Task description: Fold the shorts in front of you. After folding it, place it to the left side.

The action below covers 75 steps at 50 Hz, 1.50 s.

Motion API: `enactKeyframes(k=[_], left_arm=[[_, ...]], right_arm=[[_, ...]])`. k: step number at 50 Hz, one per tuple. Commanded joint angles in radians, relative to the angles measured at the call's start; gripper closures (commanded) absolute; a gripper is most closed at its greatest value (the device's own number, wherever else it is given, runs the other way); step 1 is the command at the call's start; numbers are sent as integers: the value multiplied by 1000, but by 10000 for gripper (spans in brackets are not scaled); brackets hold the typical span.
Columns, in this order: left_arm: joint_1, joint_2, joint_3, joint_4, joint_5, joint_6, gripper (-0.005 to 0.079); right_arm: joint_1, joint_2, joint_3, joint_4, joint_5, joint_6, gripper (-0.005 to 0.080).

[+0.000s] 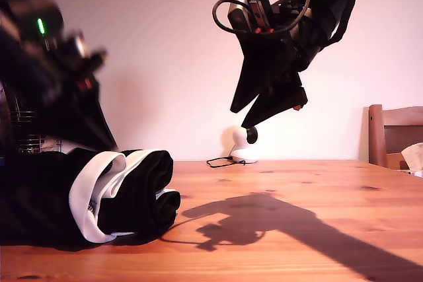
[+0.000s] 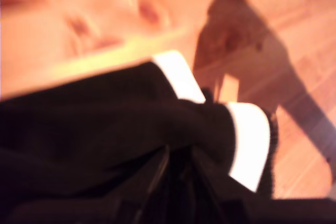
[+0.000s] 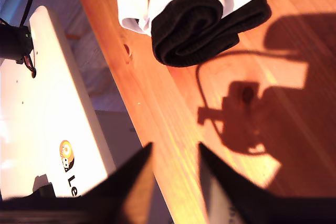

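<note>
The shorts (image 1: 112, 196) lie folded in a thick bundle on the wooden table (image 1: 317, 183) at the exterior view's left, black with broad white trim. My first gripper (image 1: 92, 140) is blurred and sits low right over the bundle. In the first wrist view the shorts (image 2: 105, 129) fill the picture, and the dark fingers (image 2: 157, 182) merge with the cloth. My second gripper (image 1: 243, 115) hangs high above the table at the exterior view's upper right. It is open (image 3: 176, 153) with nothing between its fingers, and the shorts (image 3: 189, 24) lie well beyond its tips.
A small white device (image 1: 241, 146) with a black cable stands at the table's far edge. A wooden chair (image 1: 396, 133) is at the exterior view's right. Beside the table's edge a white arm base (image 3: 47, 119) with a logo shows in the second wrist view.
</note>
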Motion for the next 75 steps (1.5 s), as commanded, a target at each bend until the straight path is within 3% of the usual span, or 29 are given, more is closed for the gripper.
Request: enactKeyframes(k=[1, 6, 18, 28, 34, 47, 58, 67, 75], left_arm=[[-2, 47, -24, 27, 5, 1, 641], [-2, 94, -24, 68, -13, 6, 769], [23, 141, -24, 47, -250, 51, 762], [103, 136, -23, -36, -473, 144, 762], [165, 136, -23, -16, -587, 193, 762], [186, 122, -9, 23, -590, 269, 762], [158, -34, 15, 18, -589, 262, 762], [151, -178, 56, 5, -515, 252, 762], [151, -237, 64, 0, -416, 214, 762]], right_arm=[[8, 16, -1, 3, -23, -11, 765], [9, 16, -1, 13, -32, -10, 765], [8, 16, -1, 16, -30, -10, 765], [8, 16, -1, 14, -23, -10, 765], [8, 16, -1, 13, -23, -10, 765], [8, 16, -1, 23, -23, -10, 765], [9, 16, -1, 19, -24, -9, 765], [10, 16, -1, 32, -24, -11, 765], [10, 16, -1, 121, -29, -11, 765]])
